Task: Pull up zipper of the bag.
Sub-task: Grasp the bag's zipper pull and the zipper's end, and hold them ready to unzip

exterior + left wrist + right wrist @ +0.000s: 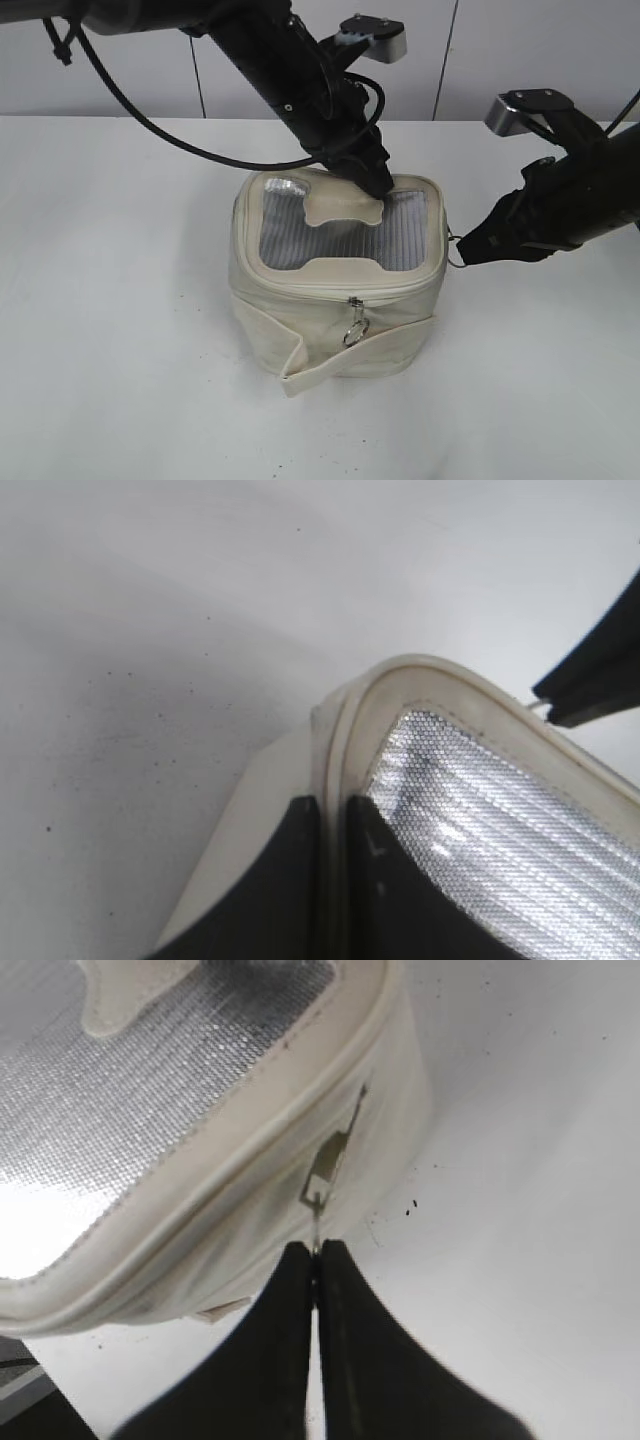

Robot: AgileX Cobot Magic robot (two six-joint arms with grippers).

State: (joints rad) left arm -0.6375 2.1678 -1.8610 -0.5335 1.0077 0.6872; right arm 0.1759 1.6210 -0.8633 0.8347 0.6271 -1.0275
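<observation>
Start at the left: your left hand (372, 183) is closed on the far rim of the bag (335, 330), its fingers (290, 880) pinching the cream edge beside the silvery top panel (340, 235); hold that grip firm so the bag, which sits mid-bench (110, 350), cannot slide or tip. In the middle, a second zipper pull with a ring (355, 328) hangs on the near face, untouched. On the right, your right hand (317, 1260) is clamped on the metal zipper tab (325, 1165) at the bag's right side. Pull along the line of the zipper track, not away from the bag, and keep it slow and steady, so the thin tab does not slip out. No brand, label or writing can be read anywhere.
</observation>
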